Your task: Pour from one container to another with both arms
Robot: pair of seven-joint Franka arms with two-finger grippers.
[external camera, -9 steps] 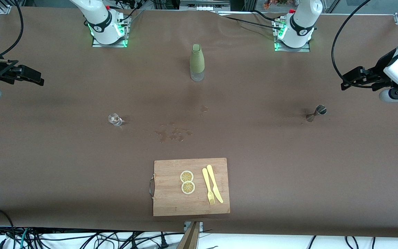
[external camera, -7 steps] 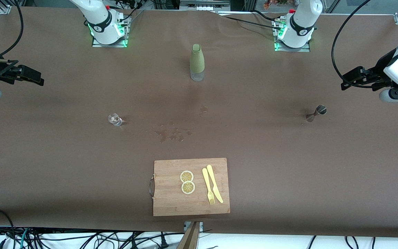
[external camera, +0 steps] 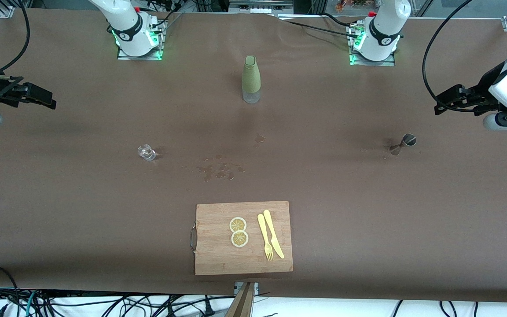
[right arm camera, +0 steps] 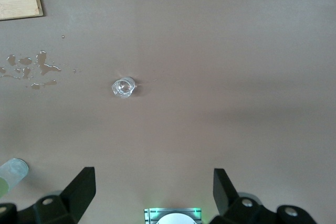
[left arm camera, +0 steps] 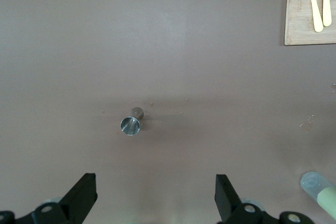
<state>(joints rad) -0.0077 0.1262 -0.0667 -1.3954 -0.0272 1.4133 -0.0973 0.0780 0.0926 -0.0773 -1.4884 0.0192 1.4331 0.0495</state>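
Observation:
The tiny clear glass cup stands upright on the brown table toward the right arm's end; the right wrist view shows the cup from above. The silvery metal jigger stands upright toward the left arm's end, and the jigger shows its open top in the left wrist view. My right gripper hangs high over the table's edge at its own end, open and empty. My left gripper hangs high over the other end, also open and empty. Neither touches anything.
A tall green-sleeved bottle stands mid-table between the arm bases. Small puddles of spilled liquid lie between cup and jigger. A wooden cutting board with two lemon slices and a yellow fork and knife lies nearest the front camera.

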